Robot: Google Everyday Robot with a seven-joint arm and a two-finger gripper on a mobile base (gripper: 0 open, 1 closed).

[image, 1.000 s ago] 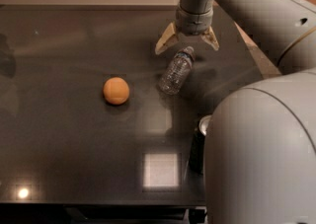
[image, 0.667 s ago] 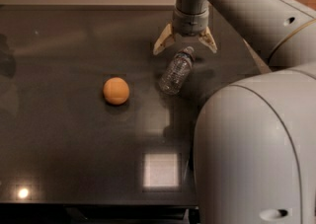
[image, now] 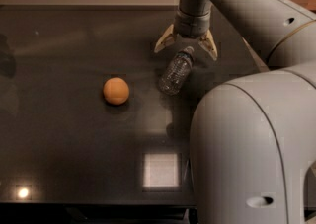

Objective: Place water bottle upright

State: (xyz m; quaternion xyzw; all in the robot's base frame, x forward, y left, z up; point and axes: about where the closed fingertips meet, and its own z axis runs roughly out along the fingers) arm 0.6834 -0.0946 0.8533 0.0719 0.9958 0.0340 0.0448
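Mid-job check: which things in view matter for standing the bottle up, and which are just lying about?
Belongs to the job:
- water bottle, lying on its side, cap end toward the gripper
- gripper, fingers spread open, just over the bottle's cap end

Just lying about:
- orange ball, apart from the bottle, to its left in the view, on the dark table

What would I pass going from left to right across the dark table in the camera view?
Orange ball → water bottle. The open gripper hangs over the bottle's cap end, so it has no separate place.
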